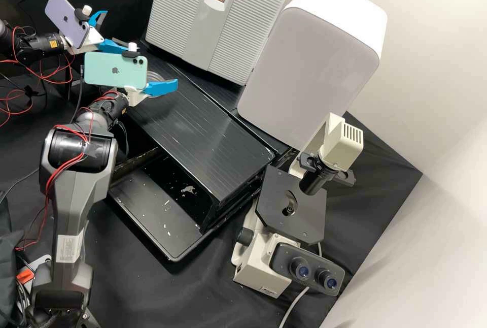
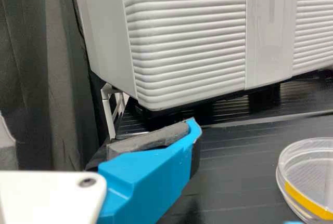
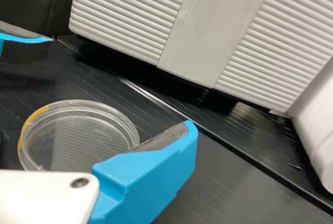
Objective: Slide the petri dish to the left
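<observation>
The left gripper [image 1: 115, 31] is noted spread wide, near the ribbed white machine [image 1: 187, 13]. The petri dish [image 3: 78, 135] is found flat on the black ribbed platform [image 1: 203, 135], just beside the right gripper [image 3: 151, 174], possibly touching it; that gripper is spread wide

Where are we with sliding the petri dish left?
Looks done: the approach. The right gripper sits close beside the petri dish on the black ribbed platform; contact cannot be judged. In hand: apparently lining up the push. Left: the slide itself, seemingly toward the left gripper on the dish's far side.
</observation>
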`<state>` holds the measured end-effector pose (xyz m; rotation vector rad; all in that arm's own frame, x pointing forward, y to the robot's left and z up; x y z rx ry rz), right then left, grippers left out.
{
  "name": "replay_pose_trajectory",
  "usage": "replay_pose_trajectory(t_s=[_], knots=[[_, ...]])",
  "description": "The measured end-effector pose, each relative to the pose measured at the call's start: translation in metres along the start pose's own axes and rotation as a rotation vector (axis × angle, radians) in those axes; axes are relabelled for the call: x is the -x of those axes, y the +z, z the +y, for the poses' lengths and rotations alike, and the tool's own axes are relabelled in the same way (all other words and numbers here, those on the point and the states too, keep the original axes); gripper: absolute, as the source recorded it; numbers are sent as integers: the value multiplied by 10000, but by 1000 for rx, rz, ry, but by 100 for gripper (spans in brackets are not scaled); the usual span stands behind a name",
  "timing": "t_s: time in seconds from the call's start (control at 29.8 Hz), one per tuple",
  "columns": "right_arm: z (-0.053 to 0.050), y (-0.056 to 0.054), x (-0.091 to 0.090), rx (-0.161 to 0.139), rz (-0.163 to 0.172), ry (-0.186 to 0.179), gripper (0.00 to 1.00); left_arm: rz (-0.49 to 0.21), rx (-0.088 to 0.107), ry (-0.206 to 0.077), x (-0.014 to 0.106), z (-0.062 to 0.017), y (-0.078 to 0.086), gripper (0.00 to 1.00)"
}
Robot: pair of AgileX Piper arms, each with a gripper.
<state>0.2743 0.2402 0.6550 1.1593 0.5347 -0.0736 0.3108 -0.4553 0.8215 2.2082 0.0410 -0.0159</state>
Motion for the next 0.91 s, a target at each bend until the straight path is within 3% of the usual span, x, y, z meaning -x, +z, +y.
replay_pose_trajectory(t_s=[0.2,0.3,0.44,0.57,0.64,0.81,0.91], knots=[[22,94,214,7,11,43,100,0,0,0,0,0,0,100],[51,140,359,18,20,90,100,0,0,0,0,0,0,100],[101,146,580,27,38,207,100,0,0,0,0,0,0,100],[132,208,808,46,53,371,100,0,0,0,0,0,0,100],[164,264,951,28,100,415,100,0,0,0,0,0,0,100],[189,421,1164,-41,182,416,100,0,0,0,0,0,0,100],[174,530,1282,-81,203,402,100,0,0,0,0,0,0,100]])
